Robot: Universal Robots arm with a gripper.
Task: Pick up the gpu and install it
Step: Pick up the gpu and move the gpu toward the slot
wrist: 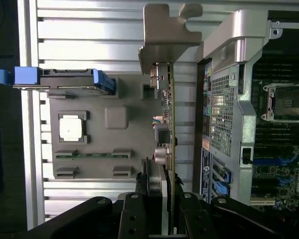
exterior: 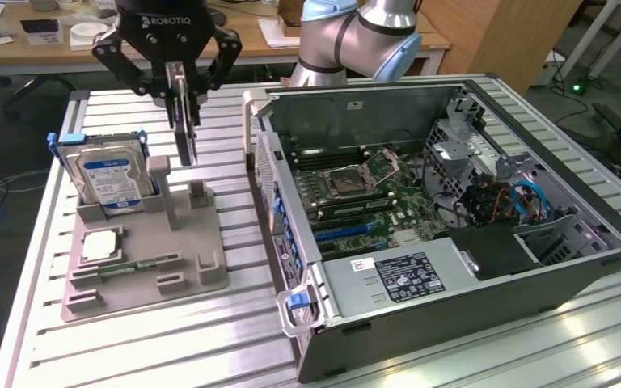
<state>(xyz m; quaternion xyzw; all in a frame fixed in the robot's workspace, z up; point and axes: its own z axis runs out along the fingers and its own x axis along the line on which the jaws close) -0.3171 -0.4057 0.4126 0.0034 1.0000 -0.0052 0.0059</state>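
The gpu (exterior: 187, 137) hangs on edge, clamped at its upper end by the end effector (exterior: 184, 95), above the grey holder (exterior: 171, 242) beside the open case (exterior: 397, 113). Looks light and stiff but fragile: best pinched on bare board, clear of components.

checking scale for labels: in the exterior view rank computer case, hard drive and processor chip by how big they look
1. computer case
2. hard drive
3. processor chip
No close calls between them.
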